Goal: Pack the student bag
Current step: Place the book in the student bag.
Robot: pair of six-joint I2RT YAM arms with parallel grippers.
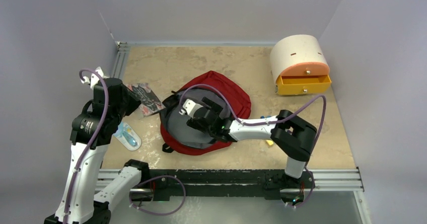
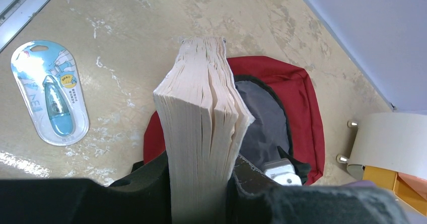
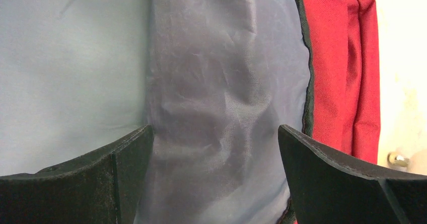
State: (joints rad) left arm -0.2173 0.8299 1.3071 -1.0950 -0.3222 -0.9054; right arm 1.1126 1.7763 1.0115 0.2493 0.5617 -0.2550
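While left fingers (image 2: 136, 196) clamp book (image 2: 201, 118), right fingers (image 3: 75, 183) spread apart over student bag (image 1: 236, 95) lining; blister-pack (image 2: 50, 93) print illegible.

A desk (image 1: 211, 63) with a beige, marbled stone-look top sits boxed in by plain pale grey walls (image 1: 226, 7) at the back, left and right. A left rail (image 1: 120, 58) and a near rail (image 1: 332, 176), both aluminium, edge it. The light is soft and even.

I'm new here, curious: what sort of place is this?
Probably a robot lab bench: two arms bolted to a rail, plain walls around the table, staged props like the backpack and drawer box.
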